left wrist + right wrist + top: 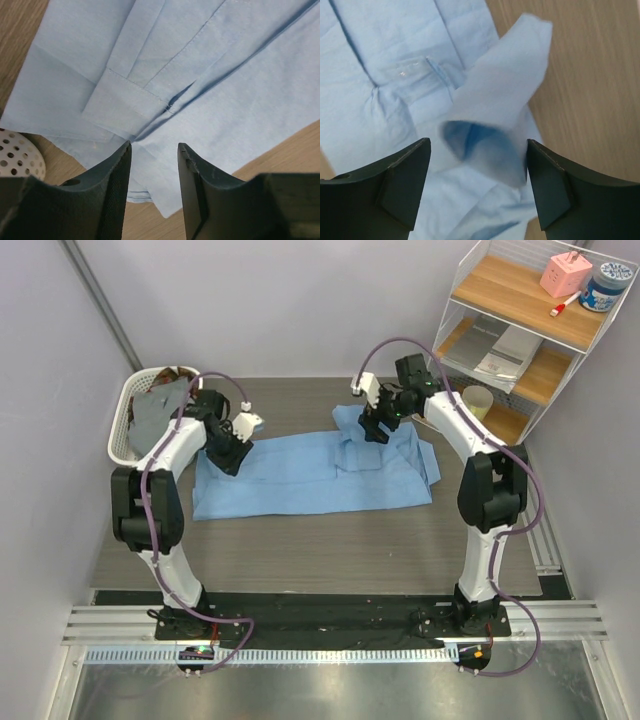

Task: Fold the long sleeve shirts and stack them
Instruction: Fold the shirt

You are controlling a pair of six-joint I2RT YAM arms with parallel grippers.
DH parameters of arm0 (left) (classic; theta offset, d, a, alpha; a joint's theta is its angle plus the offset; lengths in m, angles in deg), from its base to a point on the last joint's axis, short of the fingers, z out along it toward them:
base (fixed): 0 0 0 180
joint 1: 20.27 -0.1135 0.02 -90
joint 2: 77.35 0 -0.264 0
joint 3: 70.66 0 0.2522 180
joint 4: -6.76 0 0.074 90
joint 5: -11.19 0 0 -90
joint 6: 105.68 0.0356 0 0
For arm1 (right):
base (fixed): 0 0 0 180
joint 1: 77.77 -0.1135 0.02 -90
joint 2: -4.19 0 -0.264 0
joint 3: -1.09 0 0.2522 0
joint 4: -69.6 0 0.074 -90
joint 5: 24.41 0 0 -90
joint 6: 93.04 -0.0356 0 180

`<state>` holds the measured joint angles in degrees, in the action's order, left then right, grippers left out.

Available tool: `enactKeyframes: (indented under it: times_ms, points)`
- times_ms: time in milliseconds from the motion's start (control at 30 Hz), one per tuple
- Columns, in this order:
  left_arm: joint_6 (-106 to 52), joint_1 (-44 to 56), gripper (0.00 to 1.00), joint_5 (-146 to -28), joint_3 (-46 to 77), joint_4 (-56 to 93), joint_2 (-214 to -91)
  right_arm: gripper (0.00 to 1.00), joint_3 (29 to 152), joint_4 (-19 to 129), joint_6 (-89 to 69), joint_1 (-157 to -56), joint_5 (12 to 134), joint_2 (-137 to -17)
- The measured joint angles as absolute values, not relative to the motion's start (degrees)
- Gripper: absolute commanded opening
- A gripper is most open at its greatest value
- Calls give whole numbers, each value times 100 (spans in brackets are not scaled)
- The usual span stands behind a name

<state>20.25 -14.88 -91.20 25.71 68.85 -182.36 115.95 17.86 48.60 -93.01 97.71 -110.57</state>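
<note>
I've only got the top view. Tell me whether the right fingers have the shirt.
Observer: No. The right fingers stand wide apart, and a blurred flap of the shirt sits loose between them.
Operator: Now report the left side.
Observer: The left fingers are apart too, with nothing pinched. A cuff lies flat just ahead of their tips.

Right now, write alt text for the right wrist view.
A blurred flap of the light blue shirt sticks up between the two dark fingers of the open right claw. The rest of the shirt lies spread on the wooden table.
</note>
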Motion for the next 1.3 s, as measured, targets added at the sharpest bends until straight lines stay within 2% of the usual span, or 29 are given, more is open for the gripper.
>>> enactKeyframes:
  times_ms: [200,267,400,500,533,600,733,867,1067,1167,1267,1300]
  points:
    - [1795,-1436,44,-9244,2567,7087,-18175,87,11916,252,4595,-8842,9472,-10981]
    - [1734,-1409,44,-9240,2549,7080,-18177,84,11720,-17,4429,-8698,9426,-10907]
    - [1620,-1348,44,-9203,2477,7017,-18291,67,11156,-117,4080,-8693,9334,-10904]
    - [1609,-1322,40,-9102,2401,6931,-18562,57,10948,-89,3922,-8748,9196,-11062]
    - [1614,-1313,37,-9074,2374,6907,-18642,50,10894,-47,3889,-8766,9133,-11134]
    - [1631,-1311,33,-9010,2256,6846,-18804,43,10699,110,3848,-8790,8982,-11221]
    - [1797,-1309,17,-8908,1911,6669,-18767,33,10107,385,3854,-8790,8648,-11232]
    - [2079,-1276,11,-8844,1574,6437,-18553,25,9501,680,3898,-8783,8449,-10961]
    - [2536,-1057,9,-8868,805,6359,-17971,24,8476,634,4042,-8794,8383,-10244]
    - [2689,-931,9,-8989,468,6606,-17685,28,7967,285,4130,-8792,8315,-9866]
    - [2776,-880,27,-9150,315,6997,-17552,40,7761,-74,4176,-8779,8230,-9569]
    - [2798,-913,36,-9229,311,7124,-17541,46,7777,-163,4178,-8755,8224,-9486]
